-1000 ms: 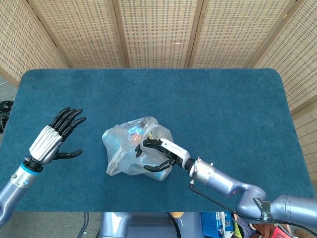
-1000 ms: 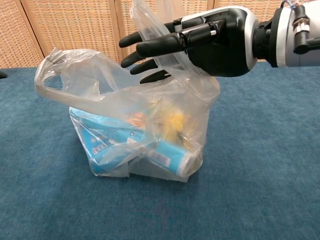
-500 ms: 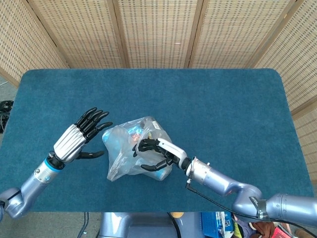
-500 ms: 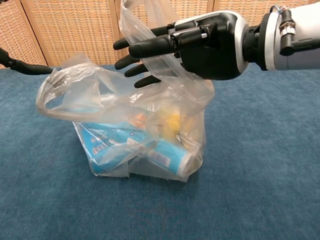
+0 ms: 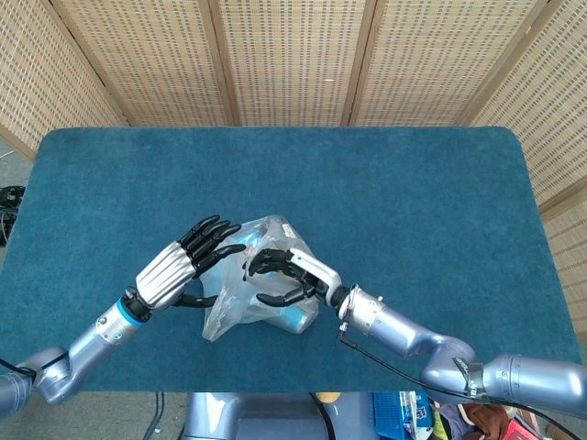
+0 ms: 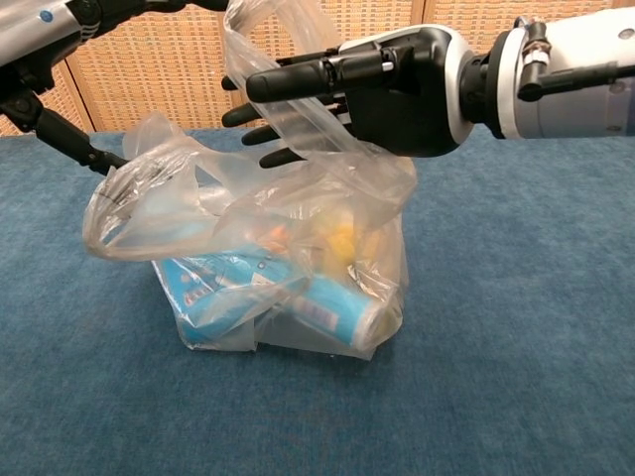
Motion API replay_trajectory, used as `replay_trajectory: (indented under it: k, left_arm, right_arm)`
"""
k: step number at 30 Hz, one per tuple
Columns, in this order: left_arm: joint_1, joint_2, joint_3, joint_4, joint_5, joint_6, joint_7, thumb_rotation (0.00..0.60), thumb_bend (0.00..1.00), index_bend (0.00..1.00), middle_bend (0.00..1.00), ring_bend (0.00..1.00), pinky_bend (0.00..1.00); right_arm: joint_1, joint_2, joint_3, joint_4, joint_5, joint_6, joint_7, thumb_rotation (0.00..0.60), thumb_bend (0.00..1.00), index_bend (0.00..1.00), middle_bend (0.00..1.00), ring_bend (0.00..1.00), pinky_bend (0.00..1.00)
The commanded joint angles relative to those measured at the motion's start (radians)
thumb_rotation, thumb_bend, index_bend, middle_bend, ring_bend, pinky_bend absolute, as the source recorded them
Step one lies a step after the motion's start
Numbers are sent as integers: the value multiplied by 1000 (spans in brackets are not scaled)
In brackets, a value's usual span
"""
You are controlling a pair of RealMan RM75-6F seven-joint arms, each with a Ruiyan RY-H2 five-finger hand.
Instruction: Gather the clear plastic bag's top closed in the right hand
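The clear plastic bag (image 5: 231, 310) (image 6: 248, 218) stands mid-table with a blue box (image 6: 213, 288), a yellow item (image 6: 343, 241) and a labelled tube (image 6: 337, 315) inside. Its top is loose and gaping. My right hand (image 5: 282, 273) (image 6: 397, 94) reaches in from the right over the bag's top, fingers apart and stretched out. The bag's right flap (image 6: 268, 59) is draped over those fingers, and none of them close on it. My left hand (image 5: 186, 263) (image 6: 35, 30) is open at the bag's left side, its thumb by the left flap (image 6: 139, 193).
The blue cloth-covered table (image 5: 413, 202) (image 6: 516, 327) spreads around the bag. Woven wicker screens (image 5: 293, 60) stand behind its far edge. Black cables (image 5: 9, 202) lie off the table's left side.
My left hand has swung right, from the table's left part up against the bag's left side. My right hand has edged left over the bag's top. The left flap has sagged lower.
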Motion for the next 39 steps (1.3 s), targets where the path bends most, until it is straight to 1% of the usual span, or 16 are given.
replay_trajectory:
  k: [1, 7, 19, 21, 29, 31, 36, 39]
  left_arm:
    - [-5, -12, 1, -5, 1, 4, 13, 600, 151, 125, 0, 0, 0]
    - [-13, -37, 8, -8, -6, 2, 41, 600, 152, 115, 0, 0, 0]
    - [-30, -91, 7, -15, -36, 12, 37, 600, 156, 108, 0, 0, 0]
    - [-37, -101, 6, -19, -44, 5, 34, 600, 179, 108, 0, 0, 0]
    - [-58, -133, 3, -17, -65, -21, 37, 600, 378, 109, 0, 0, 0]
    - [-59, -137, 4, -14, -72, -21, 32, 600, 402, 109, 0, 0, 0]
    - [-62, -133, 2, -17, -81, -11, 17, 600, 418, 109, 0, 0, 0]
    - [-63, -124, -1, -27, -84, -8, 19, 600, 464, 110, 0, 0, 0]
  right_arm:
    - [-2, -4, 8, 4, 12, -5, 2, 600, 366, 318, 378, 200, 156]
    - [-9, -3, 18, 1, 19, -13, -7, 600, 364, 318, 378, 200, 156]
    - [-30, -5, 36, -11, 26, -24, -24, 600, 363, 318, 378, 200, 156]
    - [-33, -7, 38, -12, 28, -25, -26, 600, 363, 318, 378, 200, 156]
    - [-42, -10, 45, -17, 34, -28, -44, 600, 365, 318, 378, 200, 156]
    - [-45, -6, 48, -21, 36, -30, -50, 600, 365, 318, 378, 200, 156]
    - [-53, 1, 57, -29, 44, -33, -58, 600, 365, 318, 378, 200, 156]
    - [-56, 3, 60, -32, 47, -36, -63, 600, 365, 318, 378, 200, 157]
